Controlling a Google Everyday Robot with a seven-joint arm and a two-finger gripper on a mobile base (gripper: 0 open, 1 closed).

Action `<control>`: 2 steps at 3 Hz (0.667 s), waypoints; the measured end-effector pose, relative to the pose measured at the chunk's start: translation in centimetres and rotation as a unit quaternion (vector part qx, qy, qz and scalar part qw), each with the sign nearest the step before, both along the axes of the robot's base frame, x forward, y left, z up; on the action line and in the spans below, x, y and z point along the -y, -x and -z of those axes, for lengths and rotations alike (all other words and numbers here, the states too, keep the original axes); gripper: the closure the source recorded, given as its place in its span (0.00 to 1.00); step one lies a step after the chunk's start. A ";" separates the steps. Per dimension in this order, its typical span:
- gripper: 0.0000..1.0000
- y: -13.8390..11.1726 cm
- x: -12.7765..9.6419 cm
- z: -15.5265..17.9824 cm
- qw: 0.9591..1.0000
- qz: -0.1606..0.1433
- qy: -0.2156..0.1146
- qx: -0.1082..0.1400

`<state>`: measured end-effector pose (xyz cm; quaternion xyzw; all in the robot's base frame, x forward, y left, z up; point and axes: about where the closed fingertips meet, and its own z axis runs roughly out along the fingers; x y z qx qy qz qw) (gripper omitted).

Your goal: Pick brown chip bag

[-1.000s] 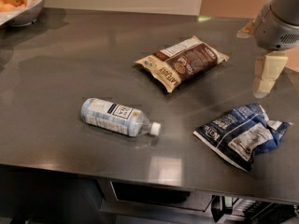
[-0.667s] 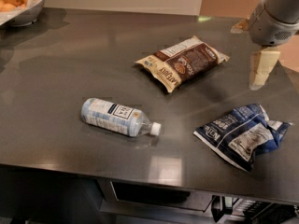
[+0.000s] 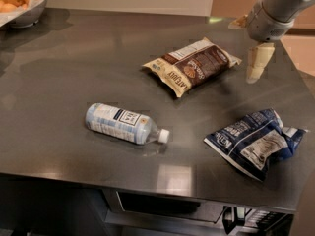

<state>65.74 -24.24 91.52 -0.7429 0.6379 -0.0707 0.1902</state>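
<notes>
The brown chip bag [image 3: 191, 66] lies flat on the dark counter, right of the middle, with a dark brown middle, tan-cream ends and a white label panel. My gripper [image 3: 258, 64] hangs from the grey arm at the upper right, just to the right of the bag and above the counter. It holds nothing that I can see.
A dark blue and white snack bag [image 3: 255, 140] lies crumpled at the front right. A clear water bottle [image 3: 125, 123] lies on its side at the front left. A bowl of oranges [image 3: 20, 0] stands at the far left corner. The counter's front edge [image 3: 147, 183] runs below.
My gripper has moved to the left, closer to the right end of the brown chip bag. The objects on the counter have not moved.
</notes>
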 end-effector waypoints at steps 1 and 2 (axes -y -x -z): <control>0.00 -3.4 -1.7 1.4 1.000 -0.010 -0.020 -0.002; 0.00 -5.8 -3.7 2.9 0.999 -0.019 -0.033 -0.009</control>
